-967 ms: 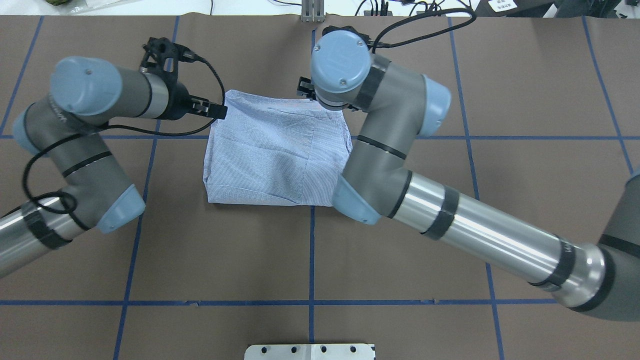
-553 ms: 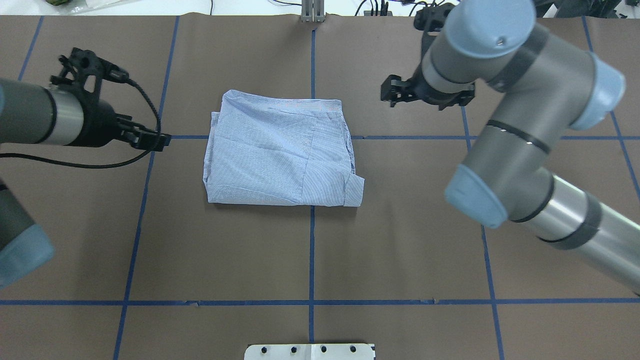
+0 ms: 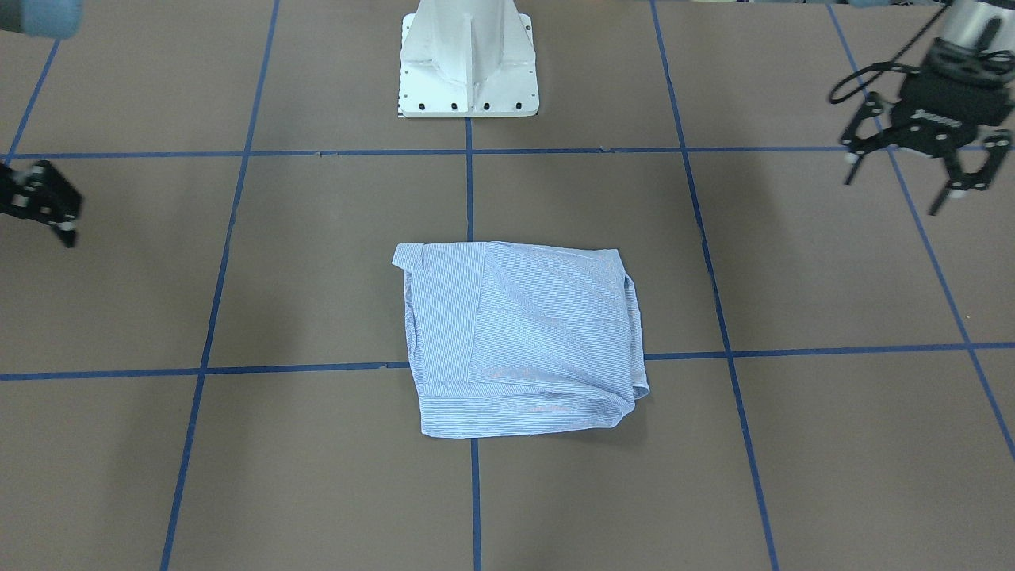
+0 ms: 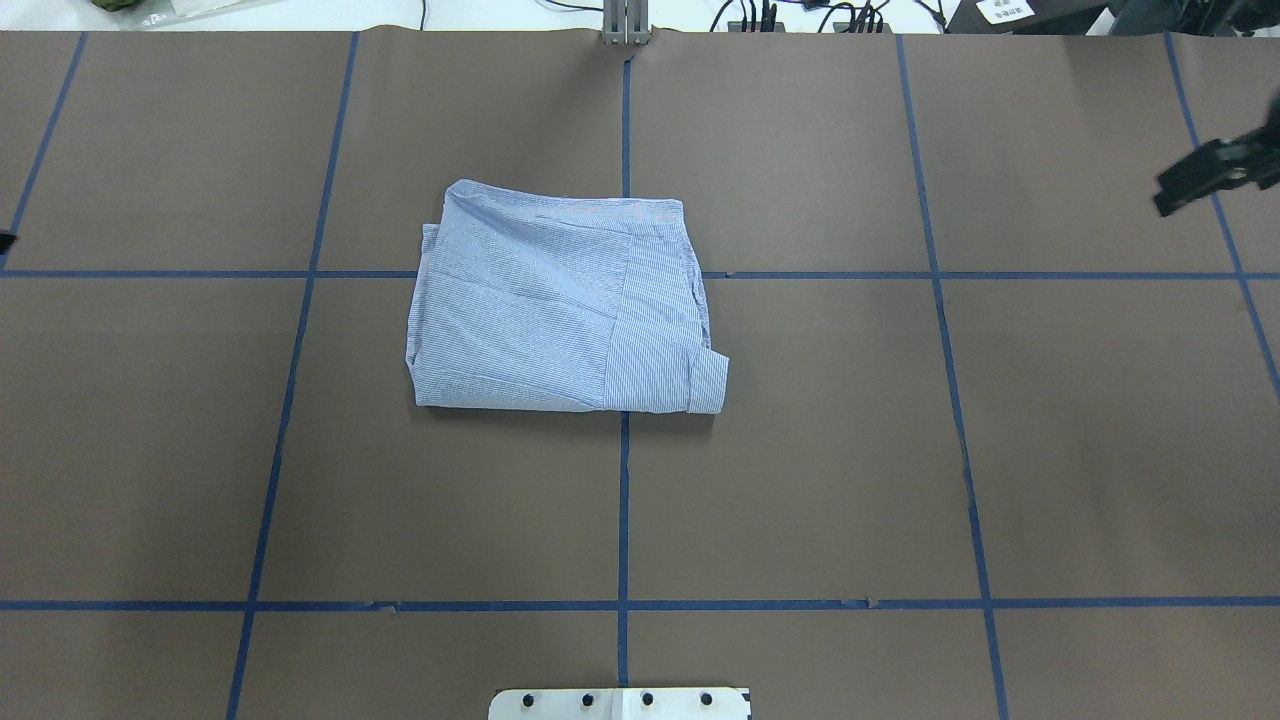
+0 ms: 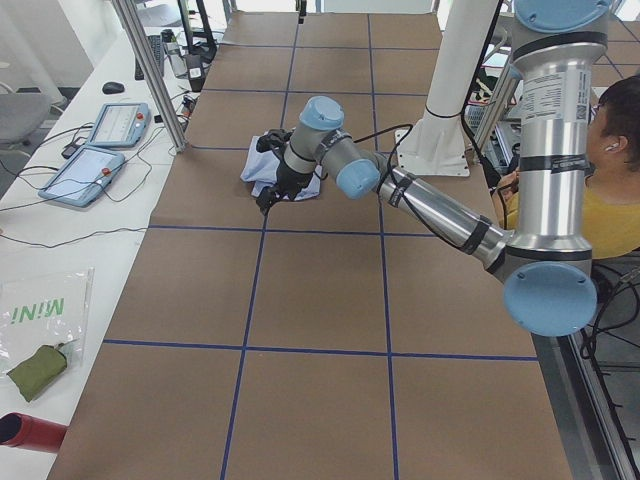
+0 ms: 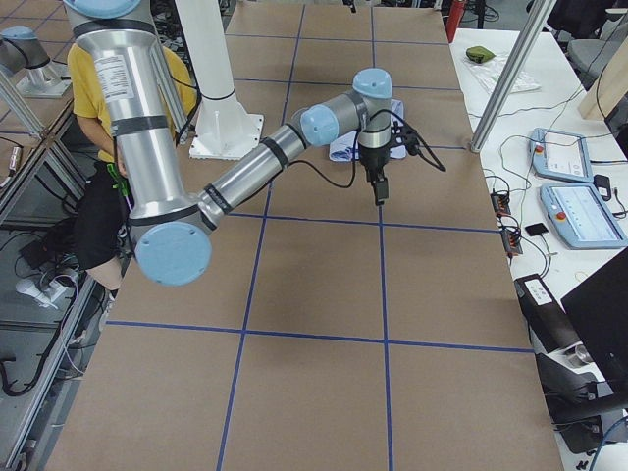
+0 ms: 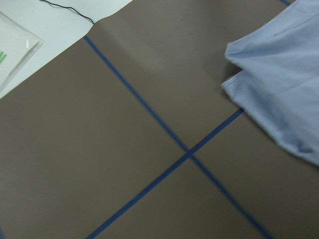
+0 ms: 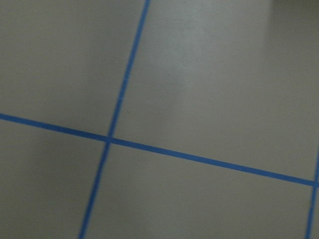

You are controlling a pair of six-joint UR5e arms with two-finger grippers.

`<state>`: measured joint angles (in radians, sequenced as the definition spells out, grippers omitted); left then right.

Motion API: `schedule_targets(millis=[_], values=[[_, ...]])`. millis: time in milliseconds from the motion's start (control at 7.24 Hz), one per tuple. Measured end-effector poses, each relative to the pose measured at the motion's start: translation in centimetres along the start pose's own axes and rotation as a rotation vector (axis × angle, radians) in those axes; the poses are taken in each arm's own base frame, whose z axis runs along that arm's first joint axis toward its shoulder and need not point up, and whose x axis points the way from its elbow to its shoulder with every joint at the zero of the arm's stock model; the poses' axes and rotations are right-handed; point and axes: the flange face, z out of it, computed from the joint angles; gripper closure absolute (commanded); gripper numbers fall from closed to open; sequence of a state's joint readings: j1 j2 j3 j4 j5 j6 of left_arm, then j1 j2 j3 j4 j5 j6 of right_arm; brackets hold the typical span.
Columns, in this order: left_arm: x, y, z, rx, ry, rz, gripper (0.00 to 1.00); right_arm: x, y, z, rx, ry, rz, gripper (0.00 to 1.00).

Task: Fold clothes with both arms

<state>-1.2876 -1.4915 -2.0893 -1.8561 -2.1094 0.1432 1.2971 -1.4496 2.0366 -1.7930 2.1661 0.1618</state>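
The light blue striped shirt (image 4: 560, 300) lies folded into a rough rectangle at the middle of the table, with a cuff sticking out at its near right corner (image 4: 708, 385). It also shows in the front-facing view (image 3: 523, 341). My left gripper (image 3: 908, 178) hangs open and empty above the table, far off to the shirt's left. Only its tip shows in the overhead view (image 4: 5, 240). My right gripper (image 3: 47, 206) is far off to the shirt's right, empty, with its fingers apart, and shows at the overhead view's edge (image 4: 1205, 180). The left wrist view shows a shirt corner (image 7: 279, 84).
The table is covered in brown paper (image 4: 800, 480) with blue tape grid lines. The white pedestal base (image 3: 468, 59) stands at the robot's side of the table. Control tablets (image 5: 105, 145) and cables lie on the white bench beyond the far edge.
Both grippers have left the shirt's far corners and swung out to opposite sides of the table. The shirt stays folded and still.
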Motion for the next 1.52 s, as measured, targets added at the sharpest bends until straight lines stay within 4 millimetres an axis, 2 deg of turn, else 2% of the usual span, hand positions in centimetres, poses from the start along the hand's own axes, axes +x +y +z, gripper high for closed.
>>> schedule_targets(millis=[138, 276, 415, 553, 691, 829, 967, 1106, 1520], values=[[-5.4, 4.6, -0.3, -0.034, -0.017, 0.04, 0.0, 6.3, 3.7, 0.3, -0.03, -0.003, -0.034, 0.0], [-9.4, 8.6, -0.2, -0.063, -0.033, 0.033, 0.0, 10.9, 7.8, 1.2, -0.064, -0.022, -0.017, 0.0], [-11.9, 12.2, 0.3, -0.101, -0.045, -0.007, 0.0, 14.0, 11.8, 2.5, -0.096, -0.039, 0.033, 0.0], [-13.2, 15.7, 1.3, -0.143, -0.043, -0.052, 0.0, 15.9, 14.9, 3.7, -0.118, -0.048, 0.076, 0.0], [-13.9, 18.4, 1.6, -0.17, -0.04, -0.09, 0.0, 16.9, 17.1, 4.8, -0.134, -0.053, 0.107, 0.0], [-14.3, 21.0, 1.8, -0.195, -0.032, -0.135, 0.0, 17.3, 18.2, 5.2, -0.14, -0.055, 0.134, 0.0], [-14.6, 22.9, 2.5, -0.228, -0.007, -0.185, 0.0, 17.5, 18.8, 5.5, -0.146, -0.054, 0.168, 0.0], [-14.7, 23.8, 3.0, -0.26, 0.038, -0.24, 0.0, 17.7, 19.4, 5.8, -0.155, -0.049, 0.197, 0.0], [-14.4, 24.7, 3.7, -0.289, 0.137, -0.331, 0.0, 18.3, 21.2, 6.8, -0.145, -0.037, 0.205, 0.0]])
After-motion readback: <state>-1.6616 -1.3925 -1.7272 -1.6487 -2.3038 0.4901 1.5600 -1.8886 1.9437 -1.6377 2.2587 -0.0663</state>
